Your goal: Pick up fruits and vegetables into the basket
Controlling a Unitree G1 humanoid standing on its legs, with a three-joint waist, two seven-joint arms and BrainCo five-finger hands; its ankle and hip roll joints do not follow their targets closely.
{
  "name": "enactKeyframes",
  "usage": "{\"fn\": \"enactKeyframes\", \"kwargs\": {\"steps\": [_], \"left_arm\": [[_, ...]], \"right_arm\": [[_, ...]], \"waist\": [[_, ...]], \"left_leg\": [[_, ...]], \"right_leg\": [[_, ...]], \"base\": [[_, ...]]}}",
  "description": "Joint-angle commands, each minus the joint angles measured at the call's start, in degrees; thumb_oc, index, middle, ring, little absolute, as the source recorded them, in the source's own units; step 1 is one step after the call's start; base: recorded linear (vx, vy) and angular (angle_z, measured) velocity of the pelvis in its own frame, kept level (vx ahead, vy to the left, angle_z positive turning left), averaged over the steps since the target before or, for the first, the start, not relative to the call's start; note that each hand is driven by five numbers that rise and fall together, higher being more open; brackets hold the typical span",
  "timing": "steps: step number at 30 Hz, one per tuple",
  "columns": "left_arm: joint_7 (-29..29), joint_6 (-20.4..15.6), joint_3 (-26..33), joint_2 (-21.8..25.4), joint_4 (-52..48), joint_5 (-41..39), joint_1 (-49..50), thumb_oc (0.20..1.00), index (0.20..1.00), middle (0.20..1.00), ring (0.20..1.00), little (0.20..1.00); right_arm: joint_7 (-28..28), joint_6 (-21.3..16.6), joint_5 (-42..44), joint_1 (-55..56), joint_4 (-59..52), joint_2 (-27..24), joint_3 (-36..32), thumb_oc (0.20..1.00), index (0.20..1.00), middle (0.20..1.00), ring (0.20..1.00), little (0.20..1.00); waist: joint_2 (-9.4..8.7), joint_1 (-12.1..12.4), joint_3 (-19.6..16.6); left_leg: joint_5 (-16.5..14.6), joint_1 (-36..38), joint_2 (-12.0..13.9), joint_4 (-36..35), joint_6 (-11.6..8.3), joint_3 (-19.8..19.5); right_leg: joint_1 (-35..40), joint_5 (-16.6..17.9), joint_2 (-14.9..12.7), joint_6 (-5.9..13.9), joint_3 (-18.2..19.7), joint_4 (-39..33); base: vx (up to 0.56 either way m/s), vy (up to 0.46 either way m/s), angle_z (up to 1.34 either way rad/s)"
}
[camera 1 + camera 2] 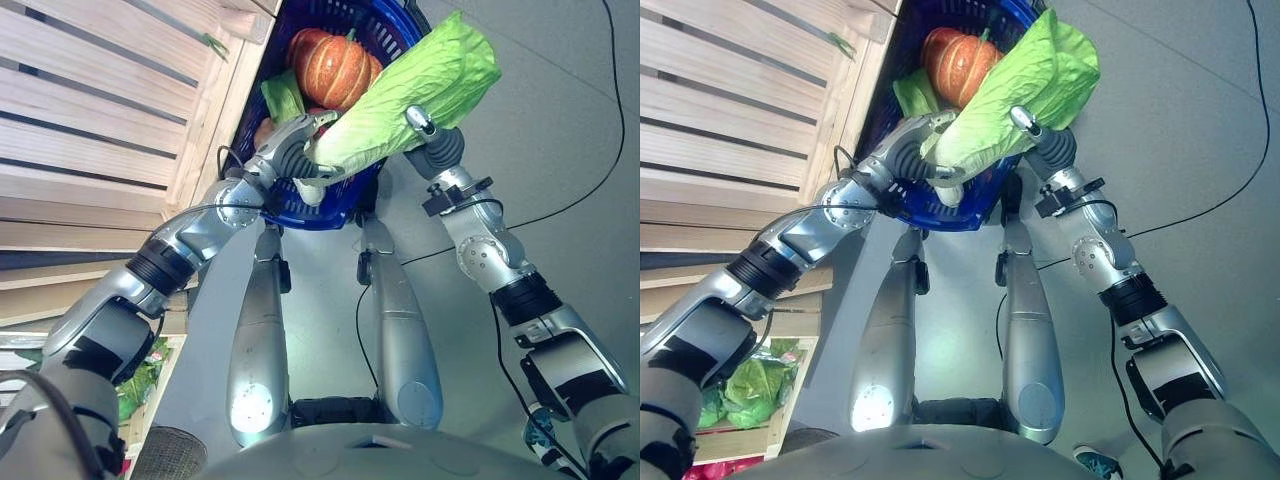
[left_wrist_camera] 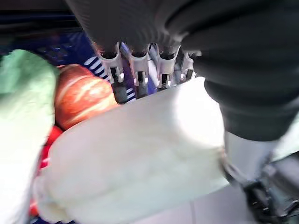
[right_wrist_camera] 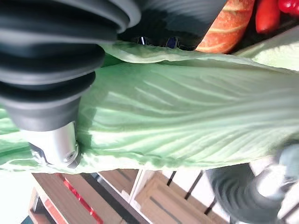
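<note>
Left eye view: a long cabbage [image 1: 410,95] lies tilted across the right rim of the blue basket [image 1: 335,205], leafy end out over the floor. The left hand [image 1: 292,150] curls round its pale stem end; the right hand [image 1: 425,125] holds its leafy half.

Left wrist view: fingers [image 2: 133,70] wrap the white stem.

Right wrist view: the thumb [image 3: 56,147] lies against the green leaves, fingers curled behind them.

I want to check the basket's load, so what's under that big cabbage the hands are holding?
Under the cabbage lies the blue basket, holding an orange pumpkin and another green leafy vegetable. The cabbage covers the basket's right part.
</note>
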Motion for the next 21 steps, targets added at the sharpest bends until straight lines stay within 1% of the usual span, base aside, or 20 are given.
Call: {"fn": "enactKeyframes", "kwargs": {"steps": [1, 2, 4, 5, 6, 7, 8, 11, 13, 15, 19, 21], "left_arm": [[2.8, -4.4, 0.7, 1.0, -1.8, -4.7, 4.1, 1.000, 1.000, 1.000, 1.000, 1.000], [3.0, -4.9, 0.9, 0.8, -1.8, -5.6, 4.3, 1.000, 1.000, 1.000, 1.000, 1.000], [3.9, -8.1, 2.5, -0.3, -2.2, -9.5, 5.4, 1.000, 1.000, 1.000, 1.000, 1.000], [5.0, -11.1, 3.5, -1.1, -2.1, -12.1, 6.1, 1.000, 1.000, 1.000, 1.000, 1.000], [5.3, -13.2, 5.2, -2.3, -2.2, -15.0, 7.3, 1.000, 1.000, 1.000, 1.000, 1.000], [6.9, -16.2, 6.9, -4.0, -1.9, -17.2, 8.3, 1.000, 1.000, 1.000, 1.000, 1.000], [7.3, -17.3, 8.1, -4.9, -2.0, -18.7, 8.9, 1.000, 1.000, 1.000, 1.000, 1.000], [8.3, -19.5, 12.2, -8.0, -2.3, -23.3, 11.1, 1.000, 1.000, 1.000, 1.000, 1.000], [9.2, -19.7, 14.6, -9.1, -2.4, -23.4, 11.9, 1.000, 1.000, 1.000, 1.000, 1.000], [11.4, -20.0, 16.7, -9.5, -2.5, -22.7, 12.4, 1.000, 1.000, 1.000, 1.000, 1.000], [13.4, -20.5, 20.3, -9.8, -2.0, -24.2, 13.0, 1.000, 1.000, 1.000, 1.000, 1.000], [15.7, -20.6, 22.1, -10.1, -1.9, -24.2, 13.4, 1.000, 1.000, 1.000, 1.000, 1.000]], "right_arm": [[3.8, -4.0, 1.4, -1.1, -9.3, 1.0, 0.4, 0.200, 0.200, 0.200, 0.200, 0.200], [3.8, -4.1, 1.3, -1.1, -9.3, 1.1, 0.5, 0.200, 0.200, 0.200, 0.200, 0.200], [3.6, -4.5, 1.0, -0.8, -9.2, 1.3, 0.7, 0.200, 0.200, 0.200, 0.200, 0.200], [3.7, -4.6, 1.0, -0.7, -9.0, 1.5, 0.6, 0.200, 0.200, 0.200, 0.200, 0.200], [4.0, -4.9, 0.6, -0.4, -8.6, 1.9, 0.4, 0.200, 0.200, 0.200, 0.200, 0.200], [4.0, -5.1, 0.0, -0.3, -8.2, 2.7, 0.0, 0.200, 0.200, 0.200, 0.200, 0.200], [4.0, -4.9, -0.4, -0.1, -8.1, 3.2, -0.4, 0.200, 0.200, 0.200, 0.200, 0.200], [3.4, -4.1, -2.0, 0.3, -8.3, 4.7, -1.8, 0.200, 0.200, 0.200, 0.200, 0.200], [3.0, -3.1, -2.8, 0.6, -8.6, 5.4, -2.9, 0.200, 0.200, 0.200, 0.200, 0.200], [1.9, -1.9, -3.8, 0.7, -9.3, 5.6, -4.0, 0.200, 0.200, 0.200, 0.200, 0.200], [1.1, -1.3, -5.0, 1.3, -9.1, 5.7, -5.2, 0.200, 0.200, 0.200, 0.200, 0.200], [0.9, -1.1, -5.5, 1.6, -8.9, 5.7, -5.9, 0.200, 0.200, 0.200, 0.200, 0.200]], "waist": [[-0.29, -0.1, -2.0], [-0.29, -0.1, -2.0], [-0.31, 0.0, -2.0], [-0.34, 0.1, -2.0], [-0.34, 0.2, -2.0], [-0.39, 0.3, -2.0], [-0.42, 0.3, -2.0], [-0.51, 0.6, -2.0], [-0.58, 0.7, -2.0], [-0.55, 0.7, -2.0], [-0.35, 0.8, -2.0], [-0.23, 0.8, -2.0]], "left_leg": [[0.8, 0.2, -3.6, -3.6, 1.46, 2.2], [0.8, 0.2, -3.6, -3.6, 1.47, 2.2], [0.8, 0.2, -3.6, -3.5, 1.51, 2.2], [0.8, 0.2, -3.6, -3.6, 1.50, 2.2], [0.7, 0.2, -3.7, -3.6, 1.55, 2.1], [0.7, 0.0, -3.8, -3.5, 1.58, 1.9], [0.7, -0.1, -3.9, -3.4, 1.63, 1.8], [0.5, 0.0, -4.3, -3.2, 1.78, 1.3], [0.5, 0.1, -4.5, -3.0, 1.84, 1.1], [0.5, 0.1, -4.6, -2.8, 1.85, 1.1], [0.3, 0.1, -4.7, -2.3, 1.84, 0.9], [0.2, 0.2, -4.7, -2.2, 1.84, 0.9]], "right_leg": [[2.8, -2.5, 1.8, 4.77, -3.2, 1.0], [2.8, -2.5, 1.8, 4.77, -3.2, 1.1], [2.8, -2.6, 1.9, 4.75, -3.2, 1.2], [2.8, -2.7, 1.8, 4.73, -3.2, 1.2], [2.8, -2.7, 1.9, 4.71, -3.2, 1.2], [2.6, -2.7, 1.9, 4.69, -3.2, 1.3], [2.5, -2.7, 2.0, 4.65, -3.2, 1.5], [2.5, -3.0, 2.1, 4.50, -3.3, 1.8], [2.7, -3.2, 2.2, 4.34, -3.3, 1.9], [2.8, -3.3, 2.2, 4.13, -3.3, 2.1], [2.8, -3.8, 2.1, 3.82, -3.3, 2.5], [2.9, -4.1, 2.2, 3.68, -3.2, 2.7]], "base": [[0.00, 0.000, 0.00], [0.00, 0.000, 0.00], [0.00, 0.000, 0.00], [0.00, 0.000, 0.00], [0.00, 0.000, 0.00], [0.00, 0.000, 0.00], [0.00, 0.000, 0.00], [0.00, 0.000, 0.00], [0.00, 0.000, 0.00], [0.00, 0.000, 0.00], [0.00, 0.000, 0.00], [0.00, 0.000, 0.00]]}}
